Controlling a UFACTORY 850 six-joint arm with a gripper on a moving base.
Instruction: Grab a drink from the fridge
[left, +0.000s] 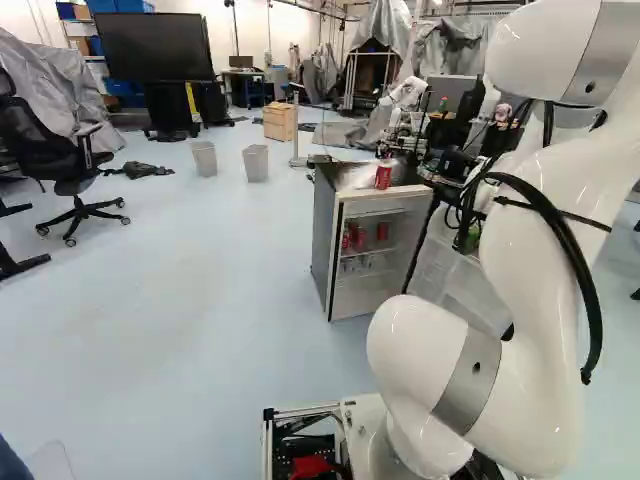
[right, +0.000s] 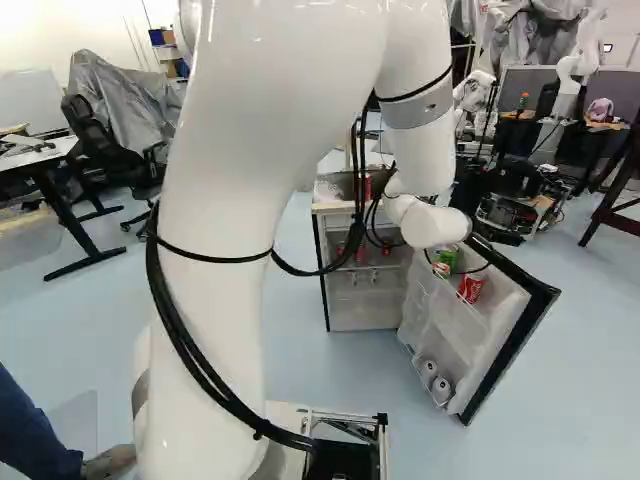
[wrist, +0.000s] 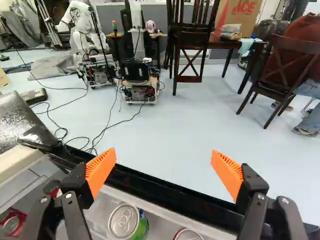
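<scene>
The wide-swung door (right: 507, 328) leaves the fridge's (left: 322, 225) front open to entry and room above the door-shelf cans (wrist: 123, 221), but the door's raised black edge (wrist: 172, 192) and the shelf's clear wall (right: 443, 305) bar sideways passage.

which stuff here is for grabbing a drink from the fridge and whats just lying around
For the job:
fridge
its open door
green can and red can in the door
red cans inside
the jaws, open

Just around:
red can on the fridge top, probably
office chair
two bins
wooden box
big screen
</scene>
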